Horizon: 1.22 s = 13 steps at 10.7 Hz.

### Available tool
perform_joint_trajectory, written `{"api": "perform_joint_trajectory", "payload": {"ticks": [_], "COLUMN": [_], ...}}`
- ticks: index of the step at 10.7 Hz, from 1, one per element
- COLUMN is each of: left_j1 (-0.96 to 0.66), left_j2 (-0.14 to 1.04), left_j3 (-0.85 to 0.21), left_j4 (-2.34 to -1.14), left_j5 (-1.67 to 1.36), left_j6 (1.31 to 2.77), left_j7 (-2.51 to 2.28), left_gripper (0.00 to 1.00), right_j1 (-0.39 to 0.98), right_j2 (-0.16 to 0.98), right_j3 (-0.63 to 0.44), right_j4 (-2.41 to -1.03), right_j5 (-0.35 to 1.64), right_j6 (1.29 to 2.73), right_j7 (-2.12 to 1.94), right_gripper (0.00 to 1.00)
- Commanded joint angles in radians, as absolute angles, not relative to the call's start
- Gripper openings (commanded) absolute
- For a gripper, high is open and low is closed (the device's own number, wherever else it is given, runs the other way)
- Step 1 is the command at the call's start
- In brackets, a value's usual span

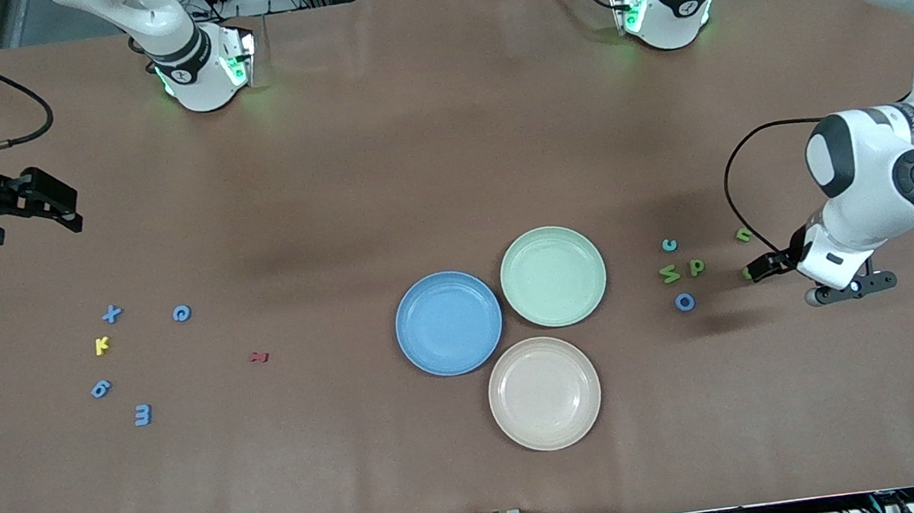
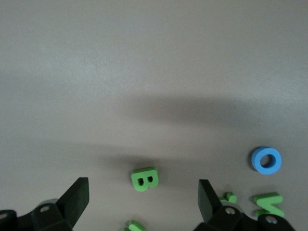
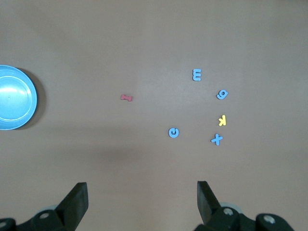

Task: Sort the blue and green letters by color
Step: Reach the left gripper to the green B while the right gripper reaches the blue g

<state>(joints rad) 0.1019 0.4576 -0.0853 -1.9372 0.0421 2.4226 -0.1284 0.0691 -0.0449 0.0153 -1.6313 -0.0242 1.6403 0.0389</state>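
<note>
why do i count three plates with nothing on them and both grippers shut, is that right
Not quite: the blue plate, green plate and beige plate are indeed bare in the front view, but both grippers are open. The left wrist view shows the left gripper with fingers spread over a green B; the right wrist view shows the right gripper spread too.

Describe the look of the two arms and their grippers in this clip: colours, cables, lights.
Both arms have glossy white shells with dark grey joint caps and black bands. The bases glow green at their collars. The left gripper and right gripper both have black, wedge-shaped fingers. A black cable loops beside the left arm's wrist; another black cable trails to the right arm's dark wrist housing, which shows a small blue light.
</note>
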Motion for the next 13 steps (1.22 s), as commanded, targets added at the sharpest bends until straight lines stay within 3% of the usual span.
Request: {"api": "perform_joint_trajectory", "payload": {"ticks": [1, 5, 8, 13], "left_j1": [0.094, 0.086, 0.086, 0.089], "left_j2": [0.492, 0.514, 0.531, 0.554], "left_j3": [-0.084, -0.084, -0.084, -0.083], "left_j4": [-1.936, -1.957, -1.962, -1.963], "left_j5": [0.086, 0.126, 0.132, 0.133], "left_j6": [2.447, 2.474, 2.488, 2.517], "left_j7": [-0.225, -0.322, -0.325, -0.324], "left_gripper": [0.96, 0.84, 0.77, 0.76], "right_j1": [0.061, 0.023, -0.026, -0.208], "right_j2": [-0.066, -0.048, -0.02, 0.262], "right_j3": [0.018, 0.018, 0.017, 0.017], "right_j4": [-1.651, -1.699, -1.831, -1.815], "right_j5": [-0.031, -0.025, -0.031, -0.023], "right_j6": [1.641, 1.669, 1.837, 2.106], "right_j7": [0.048, 0.037, 0.026, -0.21], "right_gripper": [1.0, 1.0, 1.0, 1.0]}}
